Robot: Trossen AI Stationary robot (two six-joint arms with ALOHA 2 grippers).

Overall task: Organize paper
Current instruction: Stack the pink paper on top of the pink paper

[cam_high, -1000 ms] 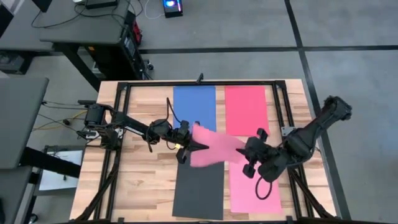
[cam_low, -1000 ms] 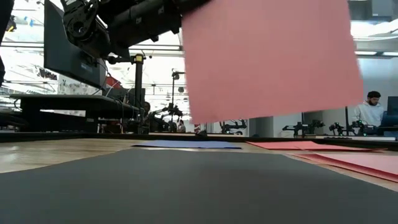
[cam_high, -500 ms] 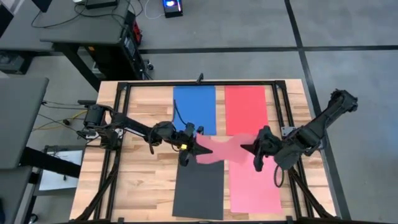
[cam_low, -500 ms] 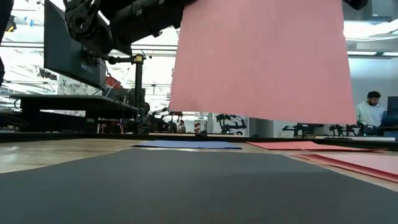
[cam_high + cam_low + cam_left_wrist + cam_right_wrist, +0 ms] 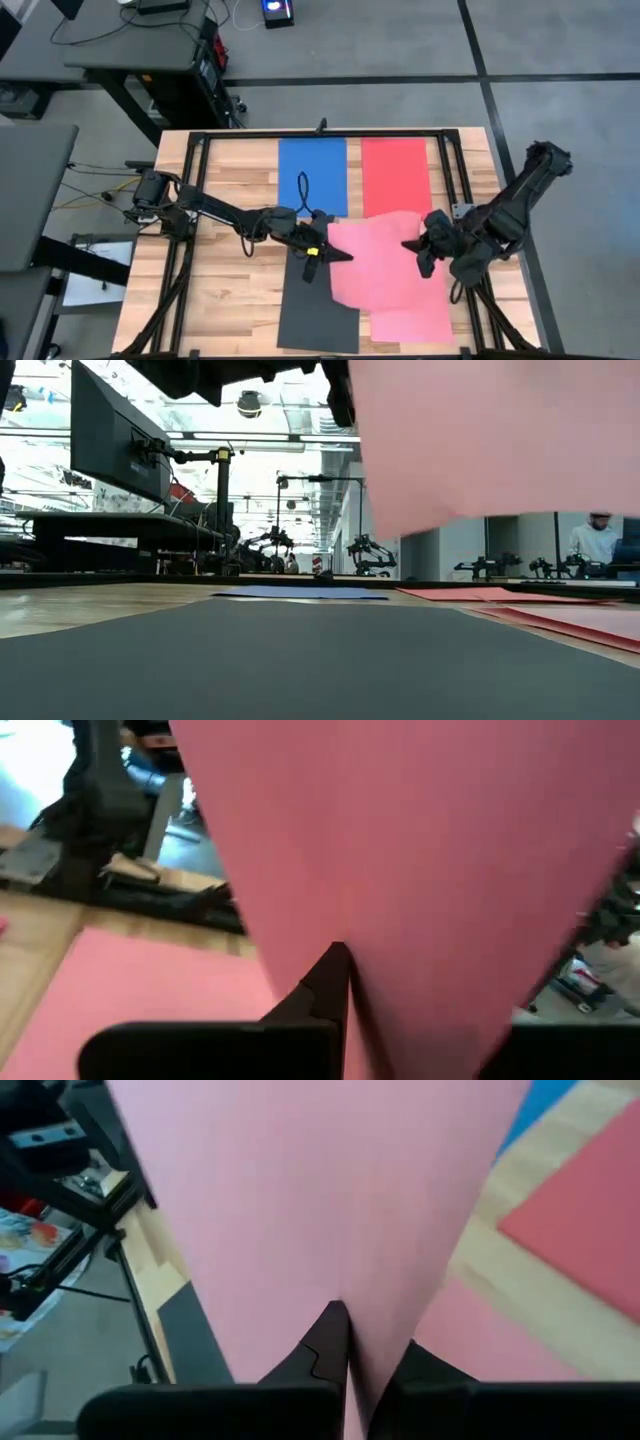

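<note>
Overhead and wrist views of a two-arm paper-sorting station. A pink sheet [image 5: 372, 262] is held in the air above the wooden table [image 5: 225, 300], stretched between the two arms. The left gripper [image 5: 338, 255] is clamped shut on the sheet's left edge, and the right gripper [image 5: 410, 244] is clamped shut on its right edge; in each wrist view the dark fingers [image 5: 325, 985] pinch the pink sheet [image 5: 420, 870] between them, as do the right arm's fingers [image 5: 330, 1340] on the same sheet [image 5: 310, 1200]. Four other sheets lie flat on the table. The blue sheet [image 5: 312, 175] and the red sheet [image 5: 396, 175] lie side by side at the far half, apart from one another. The dark grey sheet [image 5: 315, 315] lies at the near half below the blue one, and a second pink sheet [image 5: 412, 325] lies beside it below the red one. The held sheet hangs over the upper part of the second pink sheet and the right corner of the dark grey sheet. In the low view the held sheet [image 5: 500, 440] fills the upper right, with the dark grey sheet [image 5: 300, 660] spread across the foreground and a person [image 5: 597, 540] standing in the room beyond.
</note>
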